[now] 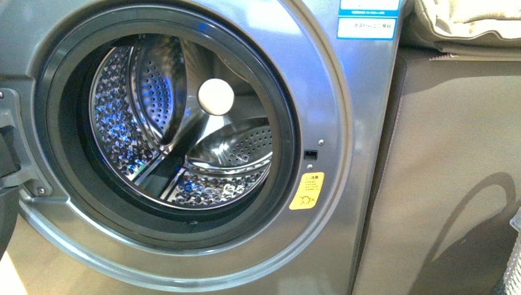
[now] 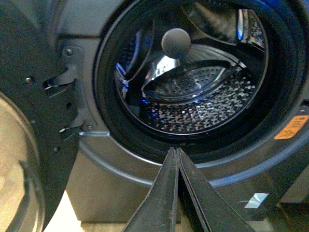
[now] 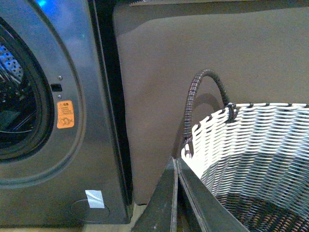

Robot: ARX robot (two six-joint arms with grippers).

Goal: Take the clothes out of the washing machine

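The grey washing machine (image 1: 344,123) fills the front view with its round porthole open. Its perforated steel drum (image 1: 123,129) shows bare metal and a white round knob (image 1: 215,96) at the back. The navy garment shows in no view. Neither gripper shows in the front view. In the left wrist view my left gripper (image 2: 176,151) is shut and empty, just below the porthole's dark rim (image 2: 145,150), in front of the drum (image 2: 203,106). In the right wrist view my right gripper (image 3: 175,160) is shut and empty, beside the machine's (image 3: 91,121) right side.
The open door (image 2: 29,96) with its glass bowl hangs left of the porthole. A white woven basket (image 3: 251,140) with a dark handle (image 3: 203,82) stands by my right gripper, against the brown sofa side (image 3: 193,48). The sofa (image 1: 442,153) flanks the machine's right. A yellow sticker (image 1: 306,190) marks the front.
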